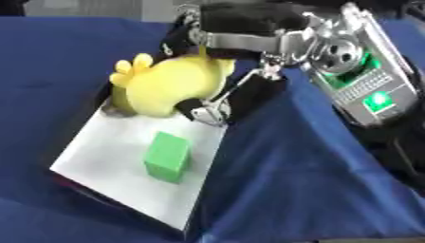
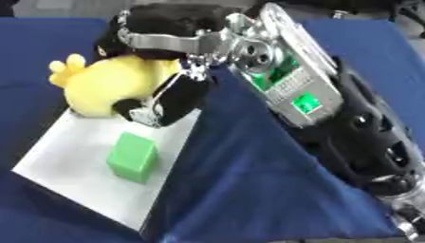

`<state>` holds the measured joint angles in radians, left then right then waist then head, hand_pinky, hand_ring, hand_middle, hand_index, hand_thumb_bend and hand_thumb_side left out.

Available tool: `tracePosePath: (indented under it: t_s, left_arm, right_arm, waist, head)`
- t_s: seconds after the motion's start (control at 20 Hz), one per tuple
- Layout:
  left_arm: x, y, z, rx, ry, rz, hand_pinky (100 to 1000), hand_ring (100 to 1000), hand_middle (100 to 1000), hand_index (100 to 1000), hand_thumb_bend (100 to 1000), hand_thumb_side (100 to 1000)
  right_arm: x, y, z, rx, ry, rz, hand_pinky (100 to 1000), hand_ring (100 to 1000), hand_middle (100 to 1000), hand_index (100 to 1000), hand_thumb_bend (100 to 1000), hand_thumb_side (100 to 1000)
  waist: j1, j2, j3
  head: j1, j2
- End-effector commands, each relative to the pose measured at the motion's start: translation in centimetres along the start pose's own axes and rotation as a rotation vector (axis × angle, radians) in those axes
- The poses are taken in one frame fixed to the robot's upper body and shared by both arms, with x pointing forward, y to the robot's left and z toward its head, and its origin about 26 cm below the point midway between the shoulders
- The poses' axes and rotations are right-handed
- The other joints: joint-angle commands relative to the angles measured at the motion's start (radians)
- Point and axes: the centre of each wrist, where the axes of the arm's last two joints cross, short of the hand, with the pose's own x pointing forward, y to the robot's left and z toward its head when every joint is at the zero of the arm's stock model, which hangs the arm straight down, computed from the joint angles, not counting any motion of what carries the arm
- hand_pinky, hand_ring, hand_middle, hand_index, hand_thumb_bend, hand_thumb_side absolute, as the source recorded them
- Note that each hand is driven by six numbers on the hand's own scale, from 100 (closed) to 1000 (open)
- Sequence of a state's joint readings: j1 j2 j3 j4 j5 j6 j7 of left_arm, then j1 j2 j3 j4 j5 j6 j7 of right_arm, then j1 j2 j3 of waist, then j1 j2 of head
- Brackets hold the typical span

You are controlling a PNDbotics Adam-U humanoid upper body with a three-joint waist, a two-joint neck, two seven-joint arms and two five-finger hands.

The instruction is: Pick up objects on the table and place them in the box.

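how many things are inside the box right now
2. A green block sits on the white floor of the box, toward its near side. A yellow plush toy is at the far end, with the right hand curled around it. Anything beneath the toy is hidden.

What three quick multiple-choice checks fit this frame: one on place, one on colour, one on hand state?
1. Where is the green cube?
A. on the blue cloth
B. on the white floor of the box
C. in the robot hand

2. What colour is the plush toy?
A. yellow
B. red
C. white

3. What is the right robot hand doing?
A. resting open on the cloth
B. curled round the plush toy over the box
C. holding the cube

Answers:
1 B, the cube stands alone on the white floor.
2 A, its whole body is yellow.
3 B, black fingers wrap the toy at the box's far end.
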<state>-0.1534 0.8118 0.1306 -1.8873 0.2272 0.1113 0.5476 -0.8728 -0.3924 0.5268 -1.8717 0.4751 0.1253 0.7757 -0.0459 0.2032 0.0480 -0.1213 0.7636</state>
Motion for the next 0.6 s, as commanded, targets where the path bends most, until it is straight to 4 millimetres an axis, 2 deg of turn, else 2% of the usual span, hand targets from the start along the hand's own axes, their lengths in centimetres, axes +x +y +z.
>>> tracePosePath:
  t_s: [0.05,0.3,0.45,0.6]
  left_arm:
    - [1.7,0.3,-1.1,-0.01,-0.071,-0.009,891,800,725,837,215,721]
    - [1.7,0.2,-0.9,-0.006,-0.069,0.002,892,800,725,837,215,727]
    - [1.7,0.2,-0.9,0.0,-0.068,0.009,892,800,725,837,216,727]
    - [1.7,0.1,-0.9,-0.004,-0.067,0.012,891,800,725,837,216,728]
  right_arm:
    - [-0.9,1.0,-1.5,0.045,0.025,0.013,811,755,570,734,100,244]
    - [-3.8,4.2,-3.7,0.132,0.102,-0.003,830,779,592,754,100,249]
    - [-4.7,5.3,-4.8,0.135,0.132,0.004,840,799,617,776,100,253]
    - [-5.3,6.2,-5.6,0.151,0.143,0.015,864,871,714,843,100,271]
  waist:
    - [-0.003,-0.019,0.008]
    - [-0.001,-0.012,0.019]
    - [-0.002,-0.008,0.024]
    - [-0.002,-0.004,0.03]
  head:
    - [-0.01,0.006]
    - [-0.019,0.006]
    - [-0.03,0.006]
    - [-0.035,0.006]
